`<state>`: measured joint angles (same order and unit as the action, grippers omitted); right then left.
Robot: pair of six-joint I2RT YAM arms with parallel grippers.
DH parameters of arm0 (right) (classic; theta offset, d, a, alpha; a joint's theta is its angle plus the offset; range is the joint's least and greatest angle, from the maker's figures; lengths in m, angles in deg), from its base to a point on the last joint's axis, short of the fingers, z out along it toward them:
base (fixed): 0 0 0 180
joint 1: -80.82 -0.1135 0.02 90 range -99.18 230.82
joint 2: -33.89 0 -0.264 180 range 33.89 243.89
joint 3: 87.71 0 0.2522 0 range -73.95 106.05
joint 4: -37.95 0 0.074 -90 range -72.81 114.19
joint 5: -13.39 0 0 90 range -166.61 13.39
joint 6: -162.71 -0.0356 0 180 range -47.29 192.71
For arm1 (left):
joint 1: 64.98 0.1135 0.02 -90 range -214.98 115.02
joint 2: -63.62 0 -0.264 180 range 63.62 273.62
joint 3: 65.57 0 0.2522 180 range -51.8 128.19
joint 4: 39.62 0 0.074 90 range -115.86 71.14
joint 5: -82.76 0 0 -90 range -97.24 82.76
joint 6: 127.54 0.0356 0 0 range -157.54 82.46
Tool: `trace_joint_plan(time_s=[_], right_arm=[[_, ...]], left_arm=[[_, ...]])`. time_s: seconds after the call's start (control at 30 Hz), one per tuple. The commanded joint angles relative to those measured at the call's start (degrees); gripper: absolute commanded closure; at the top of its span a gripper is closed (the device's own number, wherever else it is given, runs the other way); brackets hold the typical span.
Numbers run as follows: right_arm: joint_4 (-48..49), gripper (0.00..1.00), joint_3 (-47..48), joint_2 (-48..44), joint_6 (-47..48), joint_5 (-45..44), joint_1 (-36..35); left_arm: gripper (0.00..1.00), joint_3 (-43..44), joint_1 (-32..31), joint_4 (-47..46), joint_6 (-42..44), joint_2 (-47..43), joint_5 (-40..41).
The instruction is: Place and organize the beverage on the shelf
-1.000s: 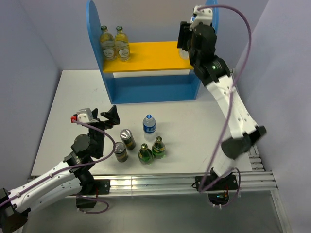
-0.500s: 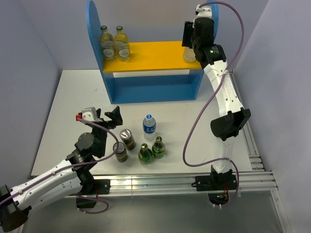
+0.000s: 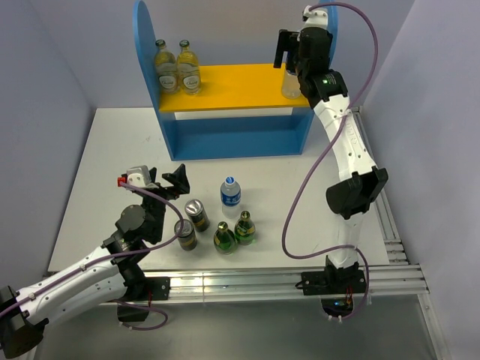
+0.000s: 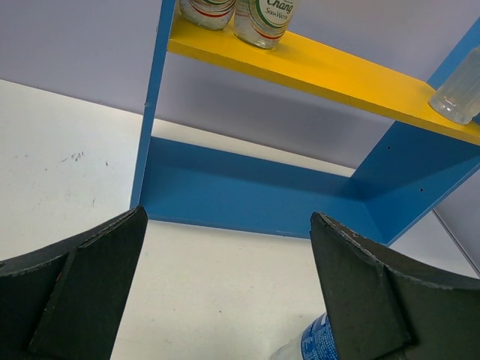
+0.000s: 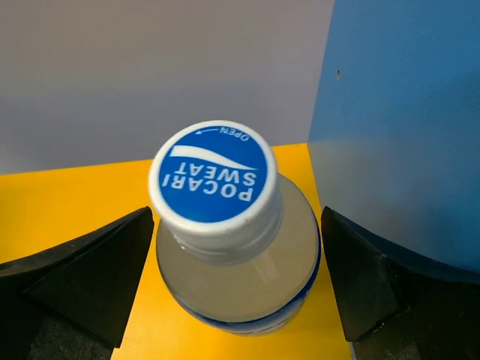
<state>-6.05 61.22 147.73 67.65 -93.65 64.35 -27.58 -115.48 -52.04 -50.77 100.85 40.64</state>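
The shelf (image 3: 229, 81) stands at the back, also in the left wrist view (image 4: 255, 191). Two clear glass bottles (image 3: 177, 67) stand at the left end of its yellow board. A Pocari Sweat bottle (image 3: 290, 84) stands upright at the right end, against the blue side panel. My right gripper (image 3: 286, 54) is open just above it, with its fingers either side of the bottle (image 5: 232, 255) and apart from it. My left gripper (image 3: 162, 182) is open and empty, over the table, facing the shelf. A blue-labelled water bottle (image 3: 231, 193) stands on the table.
Two cans (image 3: 197, 215) (image 3: 185, 235) and two green bottles (image 3: 223, 238) (image 3: 244, 228) stand in a cluster near the table's front, right of my left gripper. The water bottle's lower part shows by my left gripper's right finger (image 4: 315, 341). The shelf's lower level holds nothing.
My right gripper set the Pocari Sweat bottle on the right end of the yellow board and let go. The left arm barely moved.
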Motion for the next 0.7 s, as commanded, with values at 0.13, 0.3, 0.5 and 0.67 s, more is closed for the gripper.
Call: trace_joint_plan(time_s=[0.13,0.3,0.5,0.67], right_arm=[[5.9,0.00,-8.2,-10.1,-0.5,-1.9,-0.6],[6.9,0.00,-15.6,-17.7,-0.8,-2.5,-1.5],[8.4,0.00,-32.8,-30.4,-3.5,-0.6,-2.2],[20.7,0.00,-60.8,-48.6,-5.5,5.3,-11.4]], left_arm=[[0.03,0.8,-0.2,-0.6,-0.7,-0.3,-0.6],[0.03,0.7,-0.2,-0.6,-0.7,-0.5,-0.7],[0.03,0.8,-0.2,-0.3,-1.0,-1.1,-0.9],[0.04,0.9,-0.2,-0.6,-0.9,-0.8,-0.7]])
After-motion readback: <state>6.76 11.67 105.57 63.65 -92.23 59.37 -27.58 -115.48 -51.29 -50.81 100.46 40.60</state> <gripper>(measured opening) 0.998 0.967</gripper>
